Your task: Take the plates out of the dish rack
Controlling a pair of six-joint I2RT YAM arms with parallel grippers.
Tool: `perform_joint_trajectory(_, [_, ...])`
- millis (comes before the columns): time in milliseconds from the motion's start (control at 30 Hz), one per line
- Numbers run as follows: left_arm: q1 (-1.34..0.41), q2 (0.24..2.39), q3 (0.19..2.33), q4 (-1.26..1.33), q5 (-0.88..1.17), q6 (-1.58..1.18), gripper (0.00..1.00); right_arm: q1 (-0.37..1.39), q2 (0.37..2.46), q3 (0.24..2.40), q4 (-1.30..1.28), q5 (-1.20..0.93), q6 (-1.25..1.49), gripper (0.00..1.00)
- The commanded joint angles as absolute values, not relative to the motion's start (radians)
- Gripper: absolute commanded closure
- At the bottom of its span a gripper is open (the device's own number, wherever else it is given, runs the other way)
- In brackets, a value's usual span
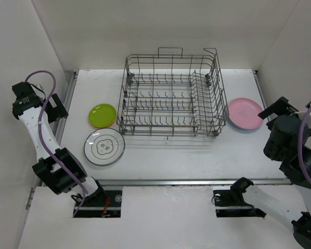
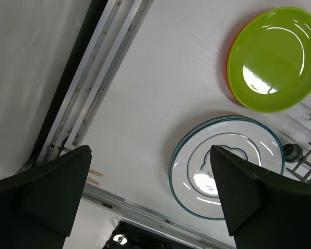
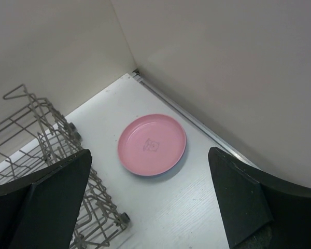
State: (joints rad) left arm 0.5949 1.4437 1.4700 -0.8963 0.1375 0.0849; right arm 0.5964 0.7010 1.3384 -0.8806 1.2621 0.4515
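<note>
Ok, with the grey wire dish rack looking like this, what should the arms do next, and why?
Probably just park both arms. The grey wire dish rack shows no plates between its tines; the round lime green plate, the white patterned plate and the pink plate all lie flat on the table beside it. The left gripper and right gripper are open and hold nothing.

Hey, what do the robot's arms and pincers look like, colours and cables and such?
Both the left arm and right arm have white links with black joints, each trailing a lilac cable. The left pincer and right pincer have matte dark, wedge-shaped fingers.
</note>
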Motion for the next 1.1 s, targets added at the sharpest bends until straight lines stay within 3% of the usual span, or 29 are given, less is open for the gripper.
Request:
perform_joint_trajectory(0, [0.592,1.405,1.466,-0.879,0.169,0.061,0.02,0.595,0.681,1.355,-0.893,1.193,0.43,0.0])
perform_joint_trajectory(433, [0.592,1.414,1.457,-0.87,0.147,0.08,0.0,0.595,0.585,1.41,-0.928,1.338,0.416,0.0])
perform_joint_trajectory(833, [0.592,1.442,1.466,-0.87,0.159,0.08,0.0,0.595,0.255,1.578,-0.901,1.264,0.344,0.0])
perform_joint_trajectory(1067, [0.592,1.451,1.508,-0.891,0.196,0.071,0.0,0.595,0.244,1.54,-0.9,1.273,0.344,0.0])
